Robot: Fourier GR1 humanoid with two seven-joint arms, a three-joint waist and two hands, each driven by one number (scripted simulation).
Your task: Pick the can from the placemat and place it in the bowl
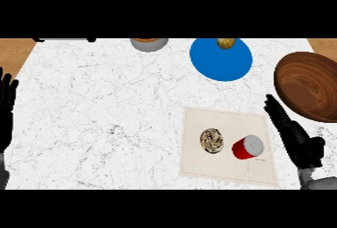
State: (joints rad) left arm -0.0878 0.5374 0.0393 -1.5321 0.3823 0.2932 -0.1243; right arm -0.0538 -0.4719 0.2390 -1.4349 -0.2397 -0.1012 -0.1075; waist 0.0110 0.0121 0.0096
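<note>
Here, nearest to you at the lower right, the right hand (297,136) rises from its grey forearm with fingers straight and held together, pointing away from you; it holds nothing and stands just beside the right edge of the placemat (223,129), its fingertips reaching toward the near rim of the wooden bowl (309,84). At the far left edge, the left hand (6,100) shows only in part, fingers straight and upright, resting and touching nothing. On the beige placemat, which lies flat on the white marble counter (99,124) right of centre, you see the red can (247,148) with its silver top, tilted so that the top faces up and to the right; it sits in the mat's right half, close to the right hand but apart from it. Just beside the can, to its left on the same mat, lies a round patterned object (211,140) in brown and cream, which you cannot identify further. Farther off, the wooden bowl sits at the counter's right edge, beyond the mat and partly cut by the frame. Farther still, a blue plate (220,62) lies near the back edge, with a small golden-brown item (226,42) at its far rim. To its left, a grey cup-like vessel (149,44) is cut by the top edge.
</note>
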